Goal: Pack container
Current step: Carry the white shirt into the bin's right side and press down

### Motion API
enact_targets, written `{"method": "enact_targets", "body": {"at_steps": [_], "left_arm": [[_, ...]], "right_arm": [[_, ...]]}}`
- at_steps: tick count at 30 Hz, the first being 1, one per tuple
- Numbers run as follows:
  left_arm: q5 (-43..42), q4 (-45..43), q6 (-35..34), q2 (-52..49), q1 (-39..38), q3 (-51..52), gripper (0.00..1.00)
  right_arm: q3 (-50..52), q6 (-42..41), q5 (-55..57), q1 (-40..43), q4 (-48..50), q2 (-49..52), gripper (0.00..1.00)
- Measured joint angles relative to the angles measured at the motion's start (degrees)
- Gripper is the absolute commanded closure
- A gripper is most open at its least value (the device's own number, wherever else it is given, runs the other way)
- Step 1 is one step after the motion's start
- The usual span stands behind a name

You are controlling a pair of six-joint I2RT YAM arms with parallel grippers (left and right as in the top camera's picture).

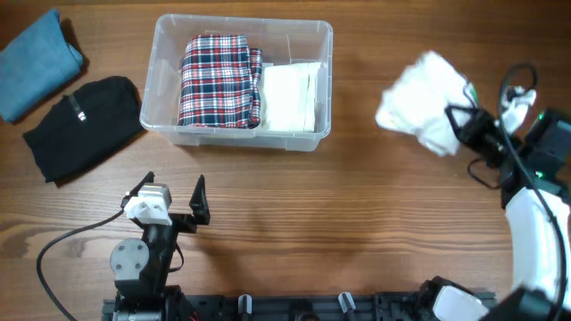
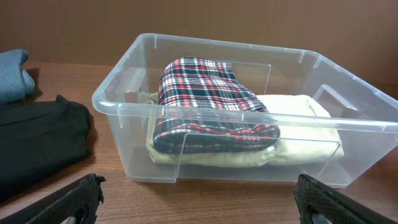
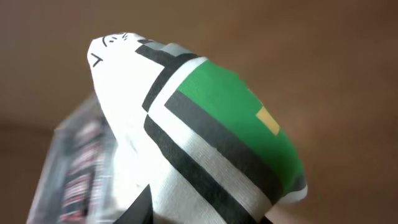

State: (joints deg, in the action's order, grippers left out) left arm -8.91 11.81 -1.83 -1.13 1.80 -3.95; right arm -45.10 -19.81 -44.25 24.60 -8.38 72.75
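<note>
The clear plastic container (image 1: 165, 80) stands at the back centre and holds a folded plaid garment (image 1: 219, 80) beside a cream garment (image 1: 290, 96). In the left wrist view the container (image 2: 118, 102) shows the plaid garment (image 2: 205, 99) lying on the cream one (image 2: 298, 134). My right gripper (image 1: 459, 125) is shut on a white garment (image 1: 424, 100) and holds it off the table, right of the container. In the right wrist view this garment (image 3: 186, 137) shows black stripes and a green patch. My left gripper (image 1: 174, 201) is open and empty, in front of the container.
A black folded garment (image 1: 85, 125) and a blue folded garment (image 1: 36, 62) lie on the table left of the container. Both also show in the left wrist view, the black one (image 2: 37, 143) and the blue one (image 2: 12, 74).
</note>
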Motion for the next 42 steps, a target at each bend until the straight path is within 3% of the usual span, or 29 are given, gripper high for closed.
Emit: {"method": "enact_targets", "body": {"at_steps": [3,7,9,12,18,22,26,31,32,35,36,42], "left_arm": [[0.02,0.0,0.0,0.0,0.0,0.0,0.0],[0.0,0.0,0.0,0.0,0.0,0.0,0.0],[0.02,0.0,0.0,0.0,0.0,0.0,0.0],[0.0,0.0,0.0,0.0,0.0,0.0,0.0],[0.0,0.0,0.0,0.0,0.0,0.0,0.0],[0.0,0.0,0.0,0.0,0.0,0.0,0.0],[0.0,0.0,0.0,0.0,0.0,0.0,0.0],[0.0,0.0,0.0,0.0,0.0,0.0,0.0],[0.0,0.0,0.0,0.0,0.0,0.0,0.0],[0.0,0.0,0.0,0.0,0.0,0.0,0.0],[0.0,0.0,0.0,0.0,0.0,0.0,0.0],[0.0,0.0,0.0,0.0,0.0,0.0,0.0]], "right_arm": [[-2.34,-0.33,-2.71,-8.96,5.07,-4.39,0.96],[-3.5,-6.01,-4.44,-23.32,24.24,-4.74,0.96],[-3.61,-7.04,-2.73,-30.64,28.57,-4.59,0.96],[-3.61,-7.13,4.28,-37.92,28.96,-0.98,0.96],[-4.04,-2.73,19.67,-44.02,21.97,6.64,0.96],[-13.07,3.78,28.98,-47.84,16.0,9.46,0.96],[-20.85,7.45,32.3,-50.01,16.11,14.23,0.96],[-21.49,6.67,34.4,-50.12,15.93,24.68,0.96],[-21.49,6.16,34.49,-50.12,15.76,26.51,0.92],[-21.49,5.4,35.01,-50.12,16.83,27.98,0.13],[-21.49,5.2,35.12,-50.12,17.62,27.98,0.03],[-22.08,4.87,35.32,-50.12,17.75,27.98,0.01]]}}
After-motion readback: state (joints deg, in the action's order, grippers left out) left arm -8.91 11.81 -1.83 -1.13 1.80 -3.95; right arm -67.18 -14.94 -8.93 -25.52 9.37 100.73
